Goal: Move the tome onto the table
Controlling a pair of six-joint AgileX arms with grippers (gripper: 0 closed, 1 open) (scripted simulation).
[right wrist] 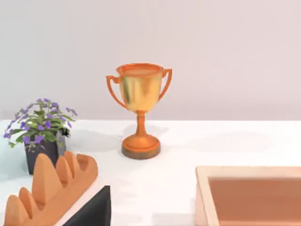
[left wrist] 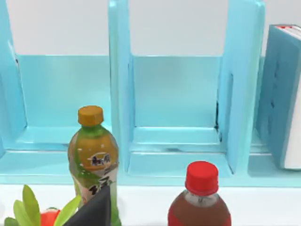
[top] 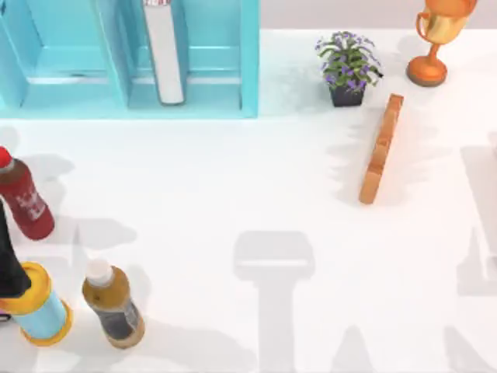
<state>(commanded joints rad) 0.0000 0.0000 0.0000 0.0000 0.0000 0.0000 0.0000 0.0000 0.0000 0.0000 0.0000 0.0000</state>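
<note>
At the table's left edge, the left arm (top: 8, 264) hangs low among a cluster of bottles. Its gripper (left wrist: 94, 209) shows as one dark wedge at the bottom of the left wrist view, and nobody can tell from this whether it is open or closed. Just ahead of the gripper stand a green tea bottle with an orange cap (left wrist: 93, 155) and a dark red bottle with a red cap (left wrist: 201, 197). Both lie between the gripper and the bright turquoise-blue shelf unit (left wrist: 176, 101), so a straight reach would likely knock them over.

Farther right, beyond the red-capped bottle, the thick teal-blue tome (left wrist: 281, 92) stands upright in the shelf's right-hand bay. It rests at the bay's left side, with its pale spine (top: 163, 50) facing up towards the top camera. It has not been taken out, and the broad white table (top: 233, 194) in front of the shelf lies bare to receive it. The book is well apart from both grippers, so the task appears to be at its start.

Right of the shelf sit a small potted plant with purple flowers (top: 347, 66), a narrow orange wooden bar (top: 382, 148) and a gold trophy on an orange base (top: 435, 39). The right gripper (right wrist: 91, 209) is parked facing them, and whether it is open or closed cannot be told.
</note>
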